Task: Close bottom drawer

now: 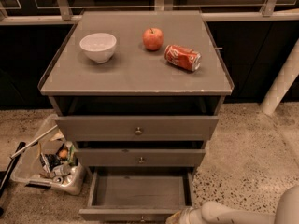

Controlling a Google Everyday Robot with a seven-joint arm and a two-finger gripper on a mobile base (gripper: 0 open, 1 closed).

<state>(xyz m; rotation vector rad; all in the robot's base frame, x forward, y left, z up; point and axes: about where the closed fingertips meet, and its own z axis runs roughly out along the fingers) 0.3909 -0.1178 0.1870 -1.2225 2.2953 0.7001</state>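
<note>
The bottom drawer (140, 190) of the grey cabinet stands pulled far out, an empty shallow grey box with its slim front panel (126, 214) at the picture's lower edge. The middle drawer front (140, 157) and the top drawer front (136, 128) above it stick out a little. My gripper (176, 216) is at the bottom edge, right at the right end of the bottom drawer's front panel, on a white arm (233, 212) that comes in from the lower right.
On the cabinet top (131, 69) stand a white bowl (98, 46), a red apple (153, 38) and a red soda can (182, 57) on its side. A clear bin of trash (49, 164) sits on the floor left of the cabinet. A white post (281, 80) rises at the right.
</note>
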